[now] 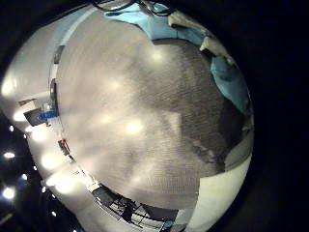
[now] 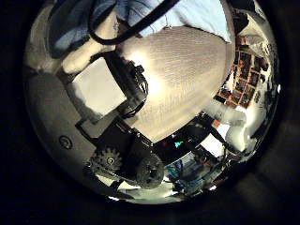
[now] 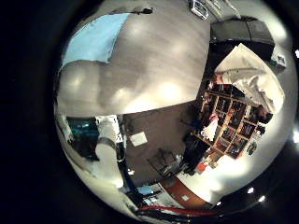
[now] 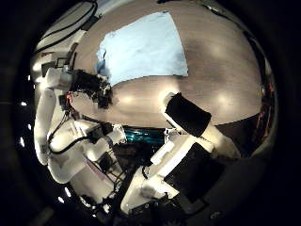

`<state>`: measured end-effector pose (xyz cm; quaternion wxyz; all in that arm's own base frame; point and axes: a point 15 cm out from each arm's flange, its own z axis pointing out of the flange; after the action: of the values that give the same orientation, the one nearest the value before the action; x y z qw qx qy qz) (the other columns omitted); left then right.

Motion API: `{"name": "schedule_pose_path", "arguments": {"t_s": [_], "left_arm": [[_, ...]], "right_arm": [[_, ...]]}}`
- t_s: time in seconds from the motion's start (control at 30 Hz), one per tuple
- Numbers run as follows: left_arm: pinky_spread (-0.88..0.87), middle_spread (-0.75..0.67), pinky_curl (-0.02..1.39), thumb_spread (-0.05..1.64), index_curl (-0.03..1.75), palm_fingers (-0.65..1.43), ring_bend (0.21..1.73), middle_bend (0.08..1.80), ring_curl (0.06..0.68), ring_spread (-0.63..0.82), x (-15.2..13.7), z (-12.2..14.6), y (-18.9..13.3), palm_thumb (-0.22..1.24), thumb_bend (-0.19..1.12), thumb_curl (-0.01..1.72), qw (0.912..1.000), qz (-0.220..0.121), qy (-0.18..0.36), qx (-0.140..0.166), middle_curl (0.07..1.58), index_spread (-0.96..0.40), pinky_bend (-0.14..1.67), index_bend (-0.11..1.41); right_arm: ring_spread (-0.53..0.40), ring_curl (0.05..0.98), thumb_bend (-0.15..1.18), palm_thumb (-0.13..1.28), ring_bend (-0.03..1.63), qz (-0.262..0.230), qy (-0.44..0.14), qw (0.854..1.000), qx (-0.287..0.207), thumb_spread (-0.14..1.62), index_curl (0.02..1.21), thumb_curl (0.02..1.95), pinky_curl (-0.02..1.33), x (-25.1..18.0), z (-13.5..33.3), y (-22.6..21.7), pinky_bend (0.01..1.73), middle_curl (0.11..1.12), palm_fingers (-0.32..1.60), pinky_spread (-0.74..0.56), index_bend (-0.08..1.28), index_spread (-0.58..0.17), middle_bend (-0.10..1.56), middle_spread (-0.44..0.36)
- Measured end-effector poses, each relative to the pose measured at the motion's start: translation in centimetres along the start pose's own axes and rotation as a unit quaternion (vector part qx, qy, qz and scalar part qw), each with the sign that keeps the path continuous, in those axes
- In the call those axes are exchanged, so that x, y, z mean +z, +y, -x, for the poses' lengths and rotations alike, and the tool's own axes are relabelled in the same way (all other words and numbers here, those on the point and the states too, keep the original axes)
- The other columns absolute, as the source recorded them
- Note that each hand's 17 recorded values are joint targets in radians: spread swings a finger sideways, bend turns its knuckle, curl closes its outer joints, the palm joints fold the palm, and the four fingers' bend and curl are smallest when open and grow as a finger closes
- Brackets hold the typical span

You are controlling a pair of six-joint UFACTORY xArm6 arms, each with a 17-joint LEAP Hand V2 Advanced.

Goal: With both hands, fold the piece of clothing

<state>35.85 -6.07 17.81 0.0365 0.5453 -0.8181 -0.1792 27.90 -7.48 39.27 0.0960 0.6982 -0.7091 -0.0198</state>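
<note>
The piece of clothing [image 4: 141, 47] lies spread flat on the table [image 4: 216, 66] in the right thumb side palm view. A hand [image 4: 94, 85] on a white arm hangs by the cloth's edge there. My right hand's own fingers [image 4: 188, 113] reach out straight, away from the cloth, holding nothing. The right little finger side palm view shows the cloth [image 3: 93, 42] at a distance on the table. The left thumb side palm view shows the cloth [image 2: 178, 14] beyond my left hand's fingers [image 2: 108, 89], which hold its edge. The left little finger side palm view has the cloth [image 1: 224, 70] at the table's far side.
Bare table top [image 1: 126, 106] fills the left little finger side palm view below my left hand. The table's edge [image 3: 140, 114] shows in the right little finger side palm view, with shelving [image 3: 229, 117] in the room beyond.
</note>
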Motion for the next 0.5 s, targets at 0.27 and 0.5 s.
{"name": "schedule_pose_path", "arguments": {"t_s": [0.27, 0.5], "left_arm": [[-0.61, -0.48, 0.39, 1.12, 0.90, 1.15, 1.27, 1.04, 0.470, -0.46, -4.4, 0.4, -0.3, 0.76, 0.04, 0.55, 0.9974, -0.063, 0.032, -0.006, 0.86, -0.58, 0.80, 0.66], [-0.67, -0.50, 0.46, 1.08, 1.01, 1.12, 1.32, 1.08, 0.492, -0.45, -7.2, 0.8, 0.6, 0.79, 0.01, 0.60, 0.9971, -0.070, 0.031, -0.006, 0.92, -0.64, 0.92, 0.69]], "right_arm": [[-0.091, 0.172, -0.01, 0.59, 0.68, 0.029, -0.002, 1.000, -0.009, 1.27, 0.34, 0.36, 0.00, 3.6, 0.6, -1.9, 0.64, 0.38, 0.49, 0.21, 0.16, -0.417, 0.29, -0.127], [-0.147, 0.212, -0.02, 0.58, 0.78, 0.062, 0.003, 0.997, -0.039, 1.20, 0.29, 0.37, 0.02, 8.0, 3.1, -4.8, 0.73, 0.39, 0.40, 0.12, 0.11, -0.360, 0.30, -0.114]]}}
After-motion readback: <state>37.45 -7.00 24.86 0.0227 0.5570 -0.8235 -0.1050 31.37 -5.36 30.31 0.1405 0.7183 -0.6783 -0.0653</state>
